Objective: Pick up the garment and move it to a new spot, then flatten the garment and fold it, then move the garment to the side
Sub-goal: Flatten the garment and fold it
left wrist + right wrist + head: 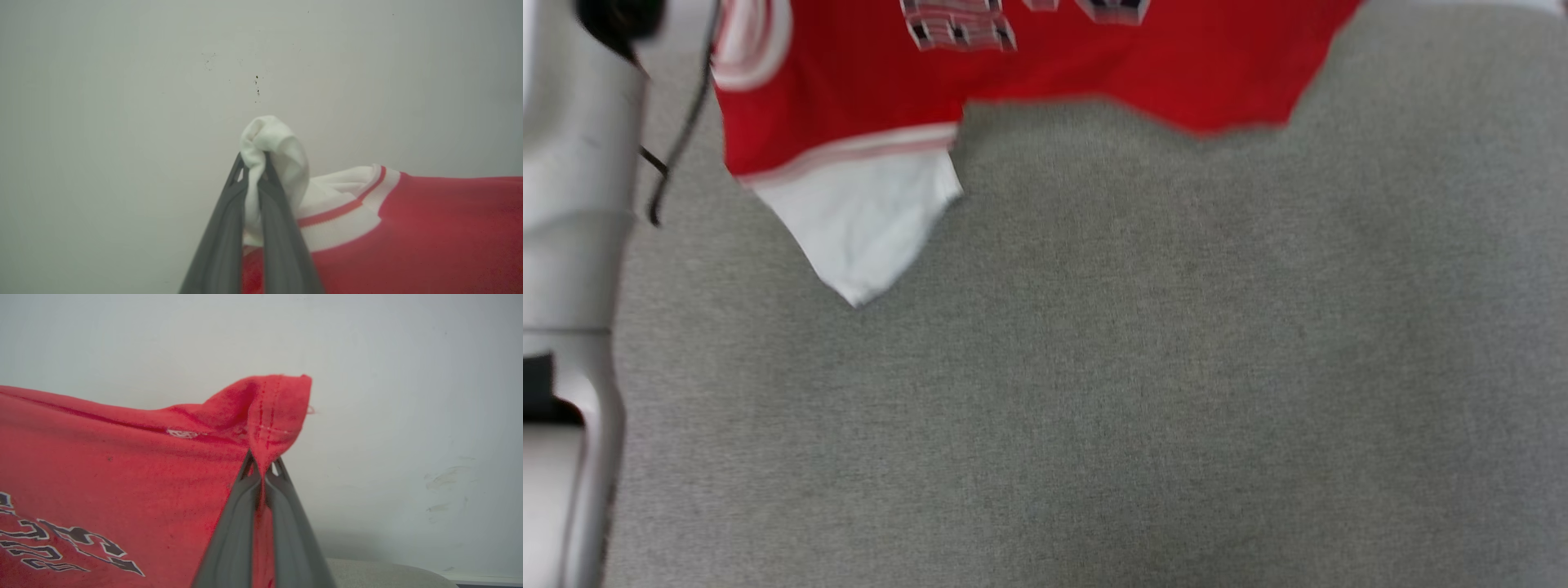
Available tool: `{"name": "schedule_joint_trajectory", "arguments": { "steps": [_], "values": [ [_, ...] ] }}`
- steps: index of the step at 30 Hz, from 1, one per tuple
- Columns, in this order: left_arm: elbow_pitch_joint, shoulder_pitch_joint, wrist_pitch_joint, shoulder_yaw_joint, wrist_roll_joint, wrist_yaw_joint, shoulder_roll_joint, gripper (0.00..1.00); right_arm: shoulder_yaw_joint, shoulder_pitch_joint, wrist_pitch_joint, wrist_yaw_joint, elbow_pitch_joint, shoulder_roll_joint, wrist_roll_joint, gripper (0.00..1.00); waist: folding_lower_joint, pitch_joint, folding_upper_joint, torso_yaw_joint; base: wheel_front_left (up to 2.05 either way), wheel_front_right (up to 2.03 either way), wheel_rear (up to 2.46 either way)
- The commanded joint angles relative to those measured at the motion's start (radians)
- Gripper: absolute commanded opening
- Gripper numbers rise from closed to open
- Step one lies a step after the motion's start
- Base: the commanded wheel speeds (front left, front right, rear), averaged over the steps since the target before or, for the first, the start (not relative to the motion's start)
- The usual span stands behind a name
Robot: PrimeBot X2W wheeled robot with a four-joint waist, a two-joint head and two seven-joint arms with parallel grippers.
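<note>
Soft even light, faint shadows; garment [1045, 77] blurry in head view, wrist views sharper.

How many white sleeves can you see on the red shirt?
2. One sleeve is pinched in the left gripper, seen from the left wrist; the other sleeve hangs free above the grey surface, head view's left.

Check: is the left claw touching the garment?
Touching. Left wrist view shows the left claw shut on a bunched white sleeve of the garment.
</note>
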Motion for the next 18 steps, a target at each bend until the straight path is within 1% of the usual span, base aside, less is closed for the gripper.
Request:
{"name": "schedule_joint_trajectory", "arguments": {
  "steps": [1,6,10,15,18],
  "values": [
    [0.007,-0.036,-0.009,0.004,0.009,-0.001,0.013,0.00,-0.008,-0.033,-0.019,-0.001,0.006,0.003,-0.016,0.00,-0.0001,0.087,0.0000,-0.022,0.00,0.00,0.00],
    [0.029,-0.199,-0.029,0.001,0.037,-0.013,0.039,0.00,-0.025,-0.169,-0.110,-0.001,0.029,0.014,-0.060,0.00,-0.0001,0.170,0.0000,-0.027,0.00,0.00,0.00],
    [0.050,-0.298,-0.034,0.008,0.031,-0.018,0.032,0.00,-0.024,-0.262,-0.136,-0.001,0.054,0.015,-0.068,0.00,-0.0001,0.242,0.0000,-0.016,0.00,0.00,0.00],
    [0.098,-0.337,-0.052,0.001,0.035,-0.024,0.019,0.00,0.006,-0.323,-0.166,-0.001,0.104,0.029,-0.061,0.00,-0.0001,0.304,0.0000,-0.006,0.00,0.00,0.00],
    [0.141,-0.319,-0.059,0.000,0.026,-0.031,0.010,0.00,0.034,-0.325,-0.183,-0.001,0.146,0.044,-0.052,0.00,-0.0001,0.329,0.0000,-0.001,0.00,0.00,0.00]
  ]
}}
